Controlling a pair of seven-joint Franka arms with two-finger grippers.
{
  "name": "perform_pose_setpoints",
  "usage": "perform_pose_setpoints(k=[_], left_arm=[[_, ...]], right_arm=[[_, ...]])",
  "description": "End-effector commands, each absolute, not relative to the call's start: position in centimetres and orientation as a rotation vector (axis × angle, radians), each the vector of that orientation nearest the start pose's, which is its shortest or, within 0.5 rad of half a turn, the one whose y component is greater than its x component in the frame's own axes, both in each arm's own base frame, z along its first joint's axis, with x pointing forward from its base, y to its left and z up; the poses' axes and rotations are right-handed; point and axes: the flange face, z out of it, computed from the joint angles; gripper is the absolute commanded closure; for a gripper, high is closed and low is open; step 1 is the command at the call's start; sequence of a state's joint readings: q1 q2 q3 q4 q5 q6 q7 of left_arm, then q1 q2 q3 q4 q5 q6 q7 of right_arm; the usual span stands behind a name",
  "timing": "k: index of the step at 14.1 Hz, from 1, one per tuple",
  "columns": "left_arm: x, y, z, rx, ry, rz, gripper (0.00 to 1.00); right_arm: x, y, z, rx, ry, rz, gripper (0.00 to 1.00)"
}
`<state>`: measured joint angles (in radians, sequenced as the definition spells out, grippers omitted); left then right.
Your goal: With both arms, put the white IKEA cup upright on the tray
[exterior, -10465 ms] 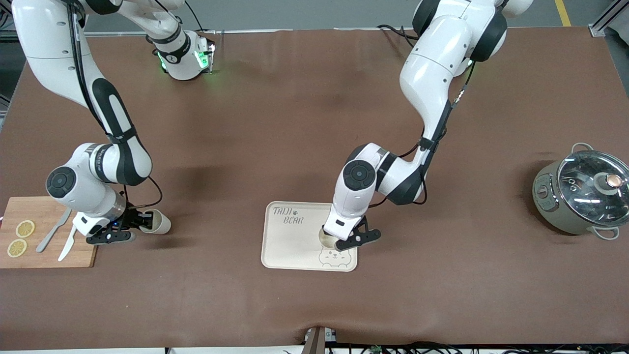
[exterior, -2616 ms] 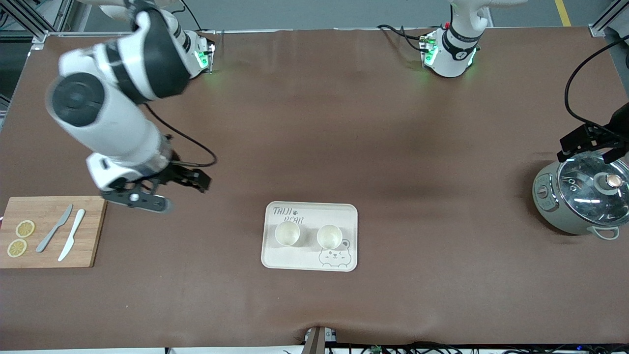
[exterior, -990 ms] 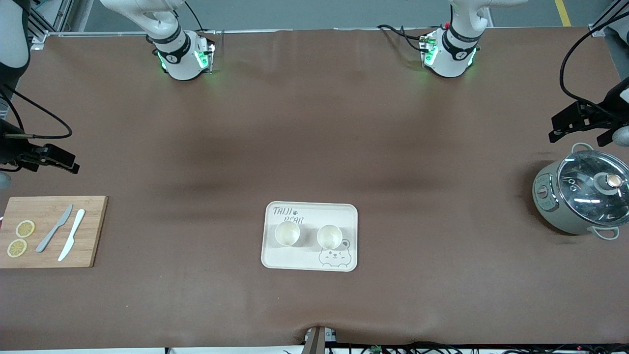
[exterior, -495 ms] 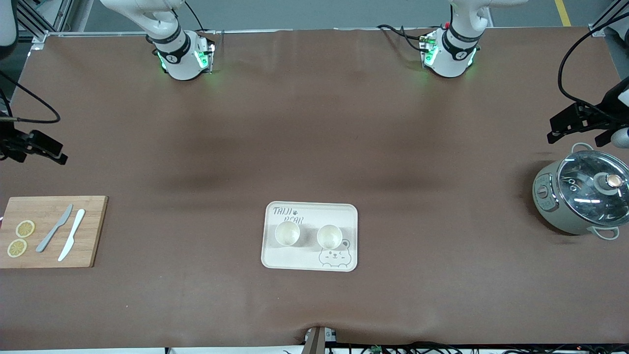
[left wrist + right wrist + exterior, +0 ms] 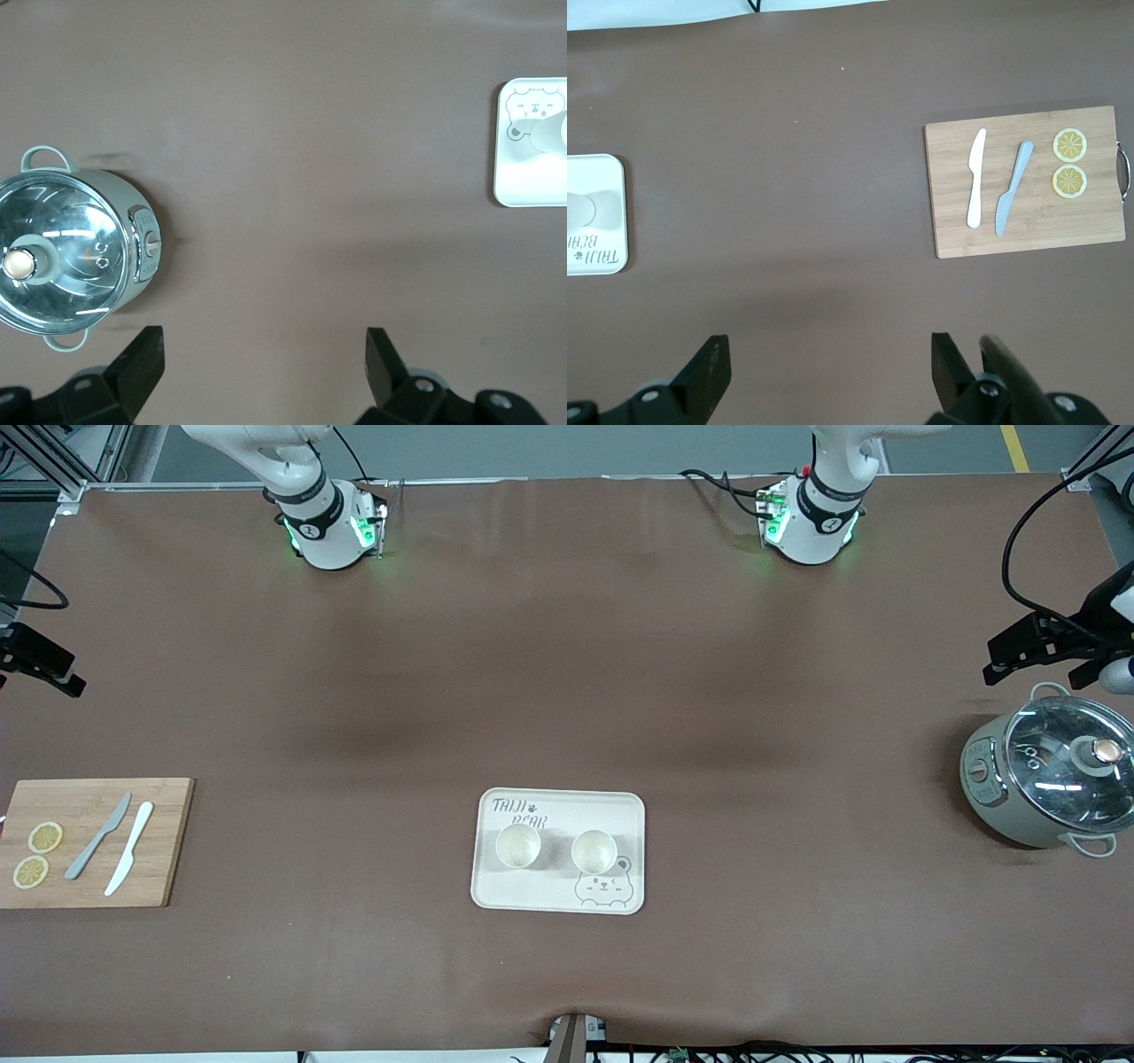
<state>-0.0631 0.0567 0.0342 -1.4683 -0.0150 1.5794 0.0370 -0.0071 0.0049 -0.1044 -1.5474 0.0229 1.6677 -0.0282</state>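
Note:
Two white cups [image 5: 518, 845] [image 5: 594, 851] stand upright side by side on the cream tray [image 5: 611, 810], mouths up, nothing touching them. My left gripper [image 5: 1035, 666] hangs open and empty over the table next to the pot at the left arm's end. In the left wrist view its fingers [image 5: 264, 354] frame bare table, with the tray [image 5: 523, 181] far off. My right gripper [image 5: 35, 669] is open and empty at the right arm's end, partly cut off by the view's edge. In the right wrist view it [image 5: 830, 354] is spread over bare table, well apart from the tray [image 5: 602, 190].
A grey pot with a glass lid [image 5: 1045, 779] sits at the left arm's end. A wooden cutting board [image 5: 93, 841] with two knives and two lemon slices lies at the right arm's end. Both arm bases [image 5: 328, 522] [image 5: 811, 518] stand along the table's edge.
Since the earliest frame the second cup has come off the table onto the tray. Over the last second the right gripper has kept drawing back to its table end; the left has barely shifted.

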Motion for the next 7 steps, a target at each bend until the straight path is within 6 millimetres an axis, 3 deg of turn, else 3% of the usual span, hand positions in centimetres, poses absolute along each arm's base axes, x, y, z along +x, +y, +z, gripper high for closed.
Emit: perform_pose_setpoints(k=[1, 7], left_arm=[[57.35, -2.19, 64.38, -3.132, 0.091, -0.077, 0.0], [57.53, -2.36, 64.1, -3.13, 0.098, -0.07, 0.0]], right_arm=[[56.17, -6.66, 64.54, -3.12, 0.123, -0.175, 0.0], [56.12, -6.88, 64.45, -3.116, 0.133, -0.171, 0.0]])
